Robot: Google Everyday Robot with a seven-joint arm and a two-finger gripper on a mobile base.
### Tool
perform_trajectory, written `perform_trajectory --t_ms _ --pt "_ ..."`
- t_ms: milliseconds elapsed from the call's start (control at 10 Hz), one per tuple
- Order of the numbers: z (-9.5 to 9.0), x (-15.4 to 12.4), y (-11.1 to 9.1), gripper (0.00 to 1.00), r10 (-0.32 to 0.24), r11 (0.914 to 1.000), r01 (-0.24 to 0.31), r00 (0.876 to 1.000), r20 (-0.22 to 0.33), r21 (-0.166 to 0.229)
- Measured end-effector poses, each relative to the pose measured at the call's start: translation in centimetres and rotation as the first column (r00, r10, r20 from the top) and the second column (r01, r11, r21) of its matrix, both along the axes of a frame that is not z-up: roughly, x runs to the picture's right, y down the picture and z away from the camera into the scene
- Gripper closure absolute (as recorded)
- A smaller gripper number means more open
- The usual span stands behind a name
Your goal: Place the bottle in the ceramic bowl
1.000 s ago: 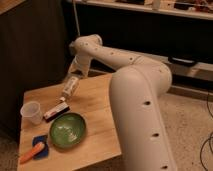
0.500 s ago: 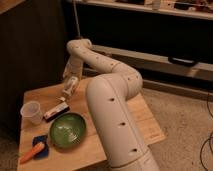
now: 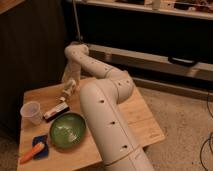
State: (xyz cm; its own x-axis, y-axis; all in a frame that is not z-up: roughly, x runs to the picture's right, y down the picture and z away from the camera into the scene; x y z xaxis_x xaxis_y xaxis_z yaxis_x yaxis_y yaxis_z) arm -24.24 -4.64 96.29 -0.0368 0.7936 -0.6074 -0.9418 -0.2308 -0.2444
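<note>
The bottle (image 3: 67, 90) is a small whitish shape with a yellowish label. It is at the back left of the wooden table (image 3: 140, 117), right at the tip of my gripper (image 3: 68, 84). The gripper hangs down from the white arm, which arches over the table from the lower right. The ceramic bowl (image 3: 67, 131) is green, glossy and empty. It sits on the table in front of the gripper, nearer the front edge. The bottle rests on the table.
A clear plastic cup (image 3: 31, 112) stands at the table's left edge. A flat dark bar (image 3: 56, 111) lies between the cup and the bowl. A blue item (image 3: 40, 144) and an orange item (image 3: 29, 153) lie at the front left corner. A dark cabinet stands behind.
The arm has swung its elbow round and now sits lower over the back of the table. The gripper has moved lower, by the bottle.
</note>
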Motion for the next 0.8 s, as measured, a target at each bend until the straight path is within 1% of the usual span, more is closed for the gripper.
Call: perform_trajectory --t_ms 300,500,700,800 --pt "1.3 -0.2 1.3 0.35 -0.011 0.9997 0.010 1.000 -0.012 -0.021" --pt "2.1 -0.8 2.5 0.35 -0.020 0.9987 0.018 0.999 -0.025 -0.047" --pt "2.9 -0.6 3.5 0.36 -0.024 0.9974 0.020 0.999 -0.044 -0.068" --pt "3.0 -0.8 3.9 0.41 -0.030 0.9968 0.027 0.998 -0.048 -0.076"
